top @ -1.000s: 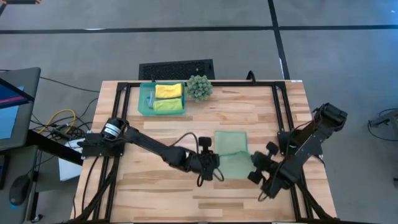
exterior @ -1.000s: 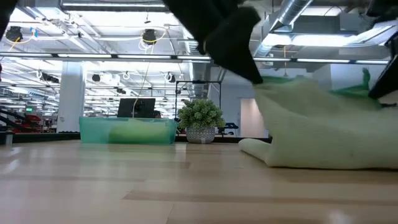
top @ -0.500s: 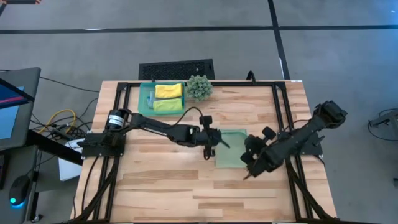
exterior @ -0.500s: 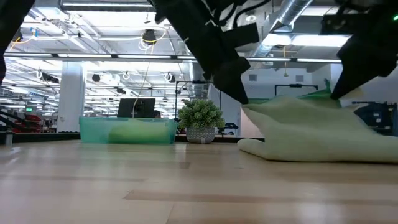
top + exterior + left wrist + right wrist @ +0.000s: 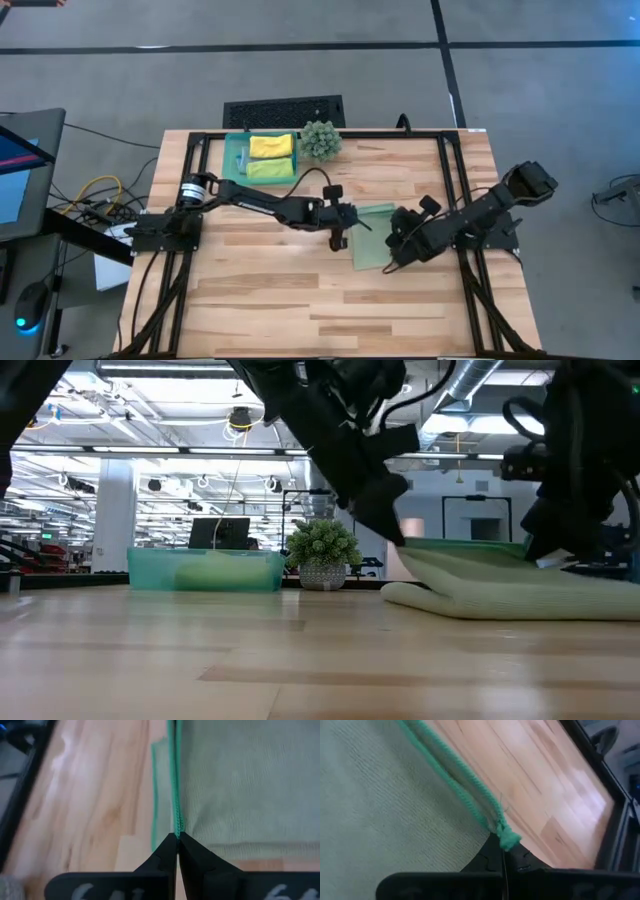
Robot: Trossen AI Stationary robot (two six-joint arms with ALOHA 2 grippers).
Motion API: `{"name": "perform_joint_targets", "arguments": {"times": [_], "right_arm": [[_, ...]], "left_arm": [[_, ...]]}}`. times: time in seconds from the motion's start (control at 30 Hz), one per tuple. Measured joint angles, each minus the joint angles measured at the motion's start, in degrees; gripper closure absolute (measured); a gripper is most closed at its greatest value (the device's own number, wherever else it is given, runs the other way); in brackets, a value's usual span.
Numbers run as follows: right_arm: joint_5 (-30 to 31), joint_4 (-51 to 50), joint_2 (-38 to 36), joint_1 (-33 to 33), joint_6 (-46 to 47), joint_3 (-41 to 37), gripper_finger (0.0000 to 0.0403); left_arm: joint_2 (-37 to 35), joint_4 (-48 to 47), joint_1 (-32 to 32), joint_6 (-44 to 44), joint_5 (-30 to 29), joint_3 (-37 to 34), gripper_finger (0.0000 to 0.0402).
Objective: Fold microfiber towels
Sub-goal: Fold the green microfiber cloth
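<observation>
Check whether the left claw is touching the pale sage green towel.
Touching. The left wrist view shows the left claw shut on the stitched green edge of the pale sage green towel, the hem running straight into the closed fingertips.

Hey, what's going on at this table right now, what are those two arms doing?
Both arms are folding a pale sage green towel in the middle of the wooden table. The left gripper and right gripper are each shut on a green-stitched corner of it. A yellow towel and a lime green towel sit in the teal tray beside a spiky plant.
</observation>
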Motion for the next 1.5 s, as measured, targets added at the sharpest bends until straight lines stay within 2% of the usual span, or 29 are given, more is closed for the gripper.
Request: {"name": "perform_joint_targets", "arguments": {"times": [0.23, 0.4, 0.6, 0.83, 1.07, 1.2, 1.27, 1.33, 1.4, 1.5], "right_arm": [[2.25, 3.41, -0.04, -3.25, -5.40, 0.45, 0.0397], [1.51, 5.96, -0.04, -6.16, -9.80, 0.34, 0.0396], [0.99, 7.03, -0.02, -7.08, -10.16, 0.30, 0.0387], [0.16, 6.55, 0.00, -7.08, -9.76, 0.25, 0.0319], [6.68, 3.82, -1.66, -5.45, -7.46, 0.26, 0.0222], [8.15, 3.80, -5.11, -2.28, -7.16, 0.25, 0.0201], [7.06, 6.13, -6.73, 0.20, -10.60, 0.25, 0.0203], [4.89, 10.66, -7.73, 2.74, -15.08, 0.15, 0.0216], [1.98, 17.04, -8.27, 4.71, -19.19, -0.90, 0.0238], [-4.38, 28.90, -8.26, 6.86, -24.49, -4.57, 0.0287]], "left_arm": [[-0.34, -4.89, -0.05, -4.77, -5.52, -0.03, 0.0401], [0.86, -4.16, 1.04, -4.77, -1.25, -0.01, 0.0401], [5.42, -2.18, 1.04, -4.69, -1.46, -0.03, 0.0401], [6.85, -1.49, 0.50, -4.91, -7.42, -0.03, 0.0390], [2.27, -3.85, -1.83, -4.96, -16.33, 0.02, 0.0318], [-0.18, -4.77, -2.68, -5.39, -19.00, -0.03, 0.0278], [-0.83, -3.27, -2.87, -5.53, -15.36, 0.02, 0.0268], [-0.63, -1.18, -2.84, -5.41, -6.85, 0.04, 0.0267], [0.93, 1.97, -2.26, -5.54, -1.16, 0.07, 0.0274], [4.00, 2.86, -0.79, -6.08, 0.02, -0.09, 0.0294]]}}
